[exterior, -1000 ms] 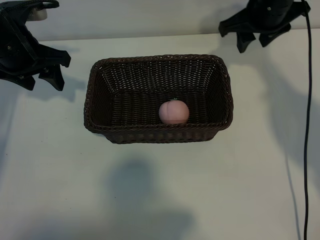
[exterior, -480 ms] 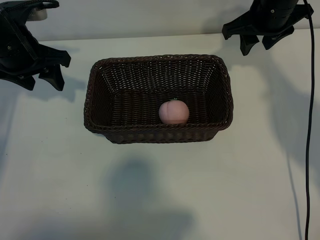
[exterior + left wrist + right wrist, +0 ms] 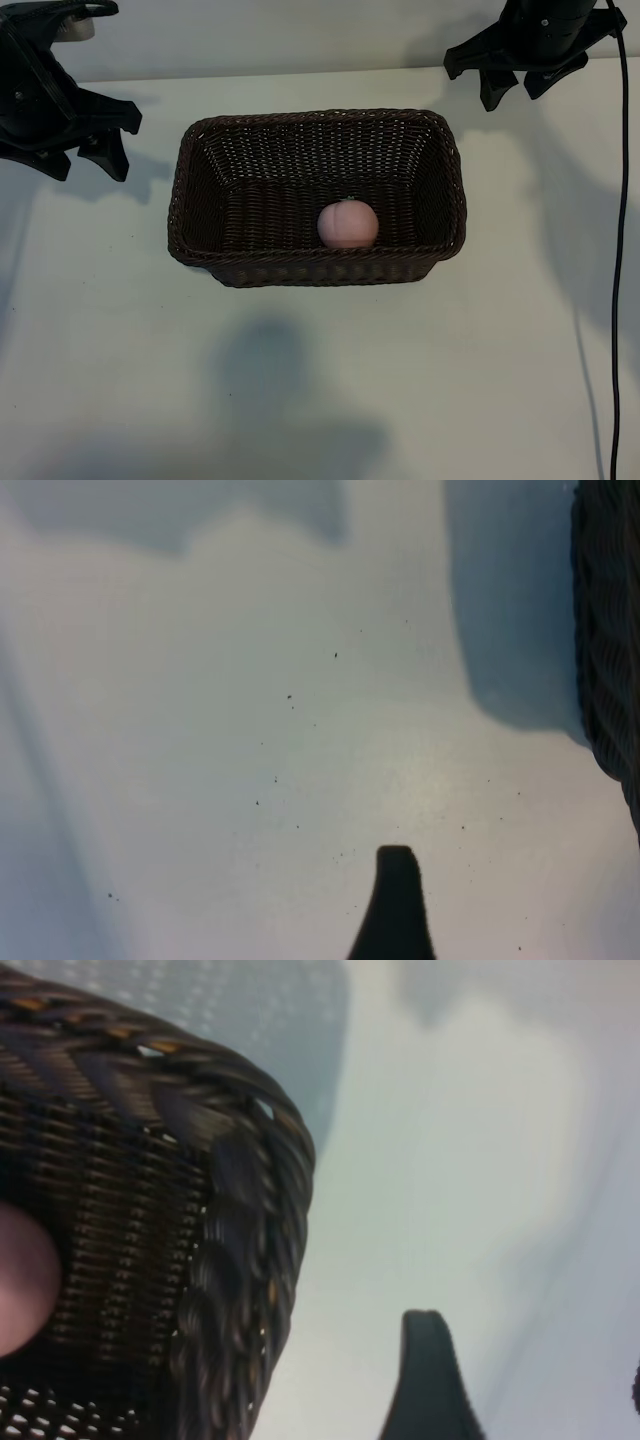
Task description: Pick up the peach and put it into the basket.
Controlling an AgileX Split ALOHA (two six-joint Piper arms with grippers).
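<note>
Here one peach [image 3: 348, 224] was seen lying inside one basket [image 3: 200, 150] on the desk [image 3: 320, 380], near its front wall. Two grippers were counted, left [image 3: 95, 135] and right [image 3: 520, 82], both with jaws spread and empty, parked well apart from the basket.
</note>
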